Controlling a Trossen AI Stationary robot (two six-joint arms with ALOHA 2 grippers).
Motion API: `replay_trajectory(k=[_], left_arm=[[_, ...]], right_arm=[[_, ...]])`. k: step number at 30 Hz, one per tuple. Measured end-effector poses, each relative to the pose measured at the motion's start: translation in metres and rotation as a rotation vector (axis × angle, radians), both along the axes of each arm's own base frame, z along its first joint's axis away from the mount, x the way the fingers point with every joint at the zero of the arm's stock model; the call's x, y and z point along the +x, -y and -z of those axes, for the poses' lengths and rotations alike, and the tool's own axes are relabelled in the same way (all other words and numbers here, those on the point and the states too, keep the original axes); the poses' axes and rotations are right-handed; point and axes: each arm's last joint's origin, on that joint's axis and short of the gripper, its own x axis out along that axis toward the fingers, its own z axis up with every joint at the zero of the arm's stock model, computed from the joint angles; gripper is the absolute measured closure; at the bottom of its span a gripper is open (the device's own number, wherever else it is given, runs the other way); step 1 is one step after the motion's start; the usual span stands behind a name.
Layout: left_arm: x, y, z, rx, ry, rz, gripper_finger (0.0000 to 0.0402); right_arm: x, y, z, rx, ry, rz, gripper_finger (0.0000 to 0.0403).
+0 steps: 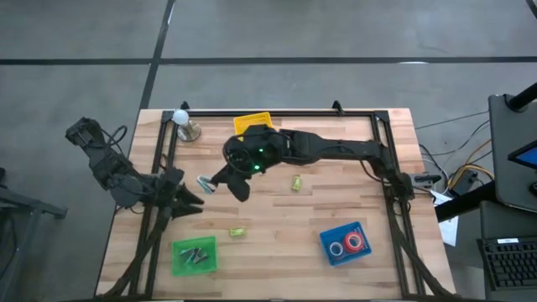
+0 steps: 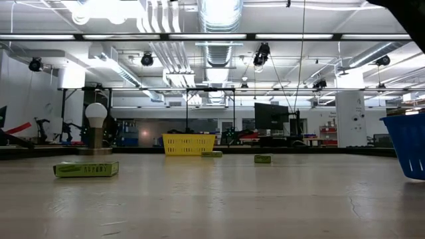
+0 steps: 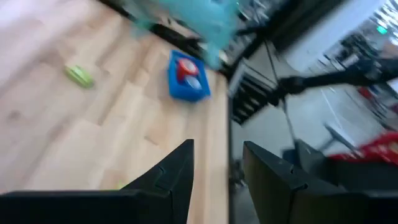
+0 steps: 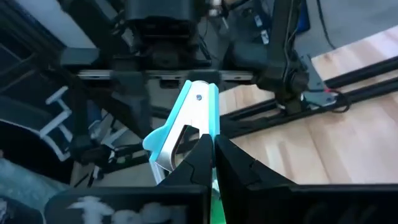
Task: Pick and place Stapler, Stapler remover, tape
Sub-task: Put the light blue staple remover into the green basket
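A light-blue and white stapler [image 1: 206, 183] sits in my right gripper [image 1: 228, 179], which is shut on it over the table's left middle. The right wrist view shows the stapler [image 4: 186, 118] sticking out past the fingertips. My left gripper [image 1: 195, 203] hangs open just near of it, by the table's left rail; its fingers [image 3: 180, 168] stand apart and touch nothing. A red and a whitish tape roll [image 1: 351, 244] lie in a blue tray [image 1: 331, 252] at the near right. A green tray [image 1: 180, 262] at the near left holds small dark pieces. My right gripper [image 4: 214, 152] pinches the stapler between its two fingers at its rear end [image 4: 189, 142]. The fingers come roughly level from the table's right, along the stapler's length. The stapler points toward the left rail; the low view shows nothing of it on the table.
A yellow basket [image 1: 252, 124] and a light bulb on a stand [image 1: 182, 117] stand at the far edge. Three small green things [image 1: 295, 182] [image 1: 237, 231] lie on the wood. Black frame rails [image 1: 388, 159] run along the table's sides.
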Motion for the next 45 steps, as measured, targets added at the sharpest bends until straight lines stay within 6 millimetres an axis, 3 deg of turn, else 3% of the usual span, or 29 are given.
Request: replay_trajectory(k=[10, 29, 45], left_arm=[[0.000, -0.003, -0.016, 0.007, 0.165, -0.060, 0.0262], [0.001, -0.005, -0.020, -0.031, 0.211, -0.127, 0.0263], [0.002, -0.004, -0.019, -0.031, 0.211, -0.135, 0.0357]], right_arm=[[-0.003, -0.010, -0.005, -0.044, 0.024, 0.003, 0.0395], [0.000, -0.015, -0.007, -0.051, 0.080, 0.003, 0.0395], [0.001, -0.014, -0.007, -0.061, 0.083, 0.029, 0.0395]])
